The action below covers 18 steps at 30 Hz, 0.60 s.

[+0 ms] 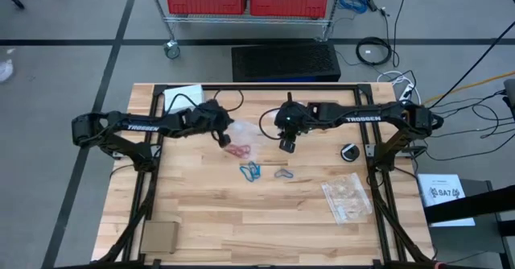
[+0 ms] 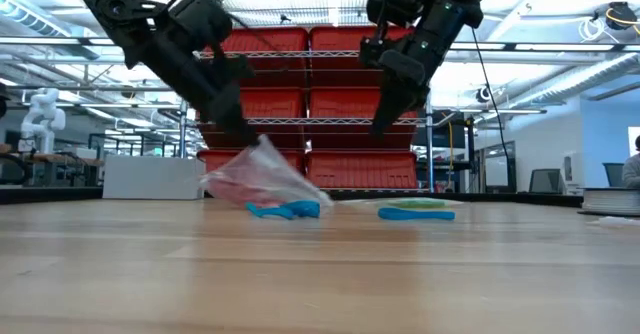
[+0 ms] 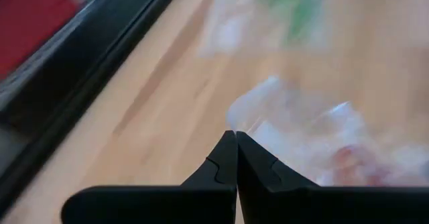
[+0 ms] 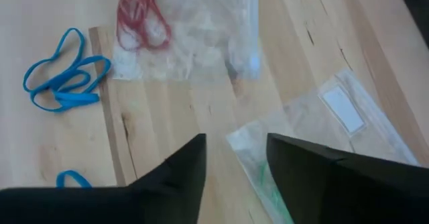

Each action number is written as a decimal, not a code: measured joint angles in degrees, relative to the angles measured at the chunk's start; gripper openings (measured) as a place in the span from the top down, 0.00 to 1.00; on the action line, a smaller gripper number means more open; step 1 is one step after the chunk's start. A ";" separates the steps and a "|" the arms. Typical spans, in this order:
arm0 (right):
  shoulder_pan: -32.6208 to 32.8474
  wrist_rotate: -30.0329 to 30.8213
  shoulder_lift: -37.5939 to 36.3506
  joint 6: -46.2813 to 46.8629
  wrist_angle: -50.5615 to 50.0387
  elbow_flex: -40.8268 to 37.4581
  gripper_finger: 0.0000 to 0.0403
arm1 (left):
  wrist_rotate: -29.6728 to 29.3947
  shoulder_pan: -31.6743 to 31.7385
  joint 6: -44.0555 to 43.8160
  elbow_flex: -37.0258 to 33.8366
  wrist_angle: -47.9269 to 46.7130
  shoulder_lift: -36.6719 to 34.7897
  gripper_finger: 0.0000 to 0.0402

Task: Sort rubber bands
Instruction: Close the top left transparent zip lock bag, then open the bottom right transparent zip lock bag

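My left gripper (image 1: 224, 138) is shut on a clear plastic bag (image 2: 262, 174) with red rubber bands (image 4: 141, 19) inside it. My right gripper (image 4: 234, 160) hangs open well above the table (image 1: 201, 213), right of the left one, with nothing between its fingers. Under it a second clear bag (image 4: 315, 127) lies flat, with green rubber bands (image 2: 415, 212) in it and a white label. Loose blue rubber bands (image 1: 251, 171) lie on the wood just nearer than the red-band bag. My left gripper pinches the upper corner (image 3: 231, 117) of the red-band bag between its two shut fingers. The fingers slant down from the table's left. The bag hangs slack below them, and its lower end (image 2: 300, 196) with the red bands rests on the table.
More clear bags (image 1: 348, 198) lie near the right front. A small black round object (image 1: 350, 152) sits by the right frame post. A cardboard piece (image 1: 158, 238) lies at the near left corner. A white box stands at the far left.
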 joint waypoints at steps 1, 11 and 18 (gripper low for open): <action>0.00 0.00 -0.02 0.00 0.07 0.00 0.63 | -2.83 0.00 0.33 0.00 -1.94 0.00 1.00; 0.00 0.05 -0.66 0.74 -2.34 0.00 0.51 | -14.43 2.90 2.76 0.00 -8.83 0.00 0.81; 1.62 0.02 -1.91 7.80 -15.78 0.00 0.49 | -10.45 4.84 2.47 0.00 -7.39 0.00 0.62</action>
